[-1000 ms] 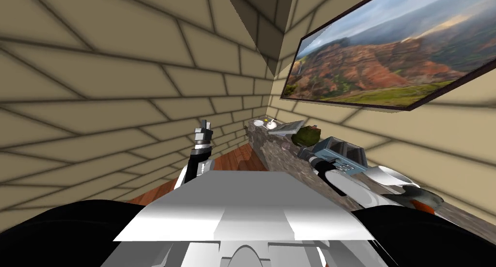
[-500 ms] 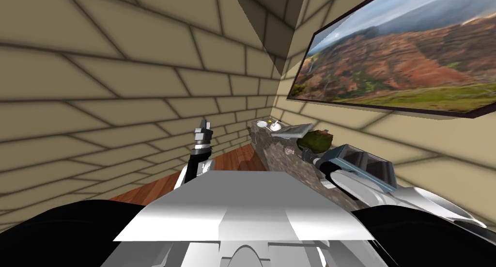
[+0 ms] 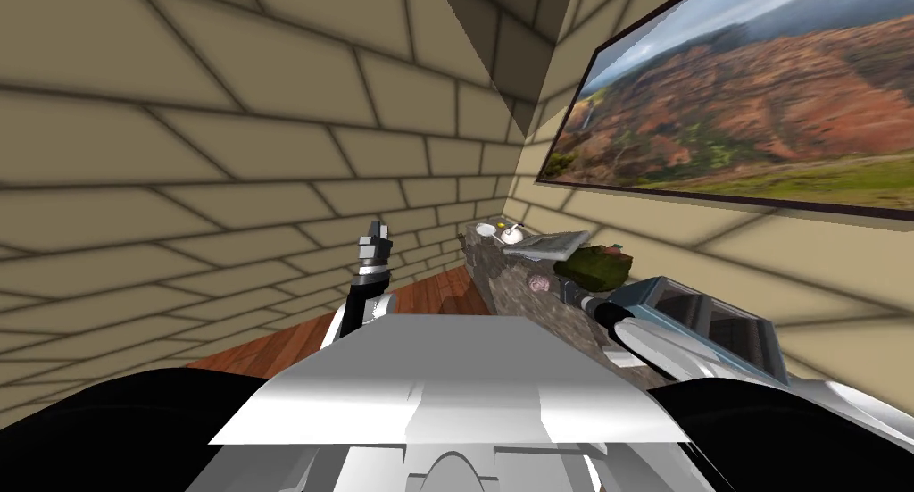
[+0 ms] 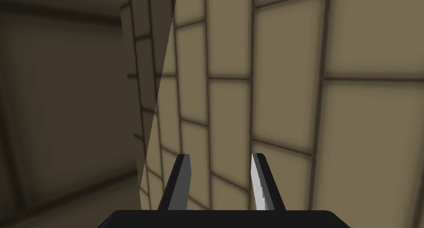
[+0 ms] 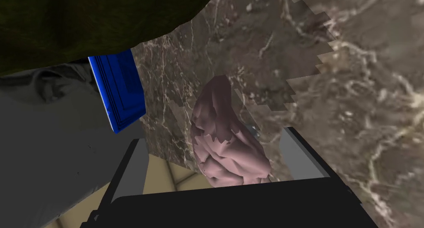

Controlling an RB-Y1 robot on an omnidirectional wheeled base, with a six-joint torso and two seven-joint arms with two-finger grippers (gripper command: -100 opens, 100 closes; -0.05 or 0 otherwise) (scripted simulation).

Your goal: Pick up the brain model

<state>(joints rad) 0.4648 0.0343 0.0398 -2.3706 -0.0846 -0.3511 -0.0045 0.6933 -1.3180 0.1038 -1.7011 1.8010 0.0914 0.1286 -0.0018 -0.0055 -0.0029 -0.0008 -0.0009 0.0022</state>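
Straddles the pink brain model [image 5: 225,147] with the right gripper [image 5: 212,134] spread wide, without touching it, right at the marble counter's [image 5: 352,93] front edge. Risks nudging it off that edge should one finger land first. Also on the counter, a grey-blue two-compartment box [image 3: 705,321], contents not discernible; left gripper [image 4: 220,155] parted, empty, off the counter.

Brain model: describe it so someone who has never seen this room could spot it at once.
Under the big landscape painting runs a brown marbled counter. Near its edge, between the right tool's open fingers, lies the brain model. It is the one small, pinkish, wrinkled lump, unlike the dark olive bundle, grey cloth and blue box nearby.
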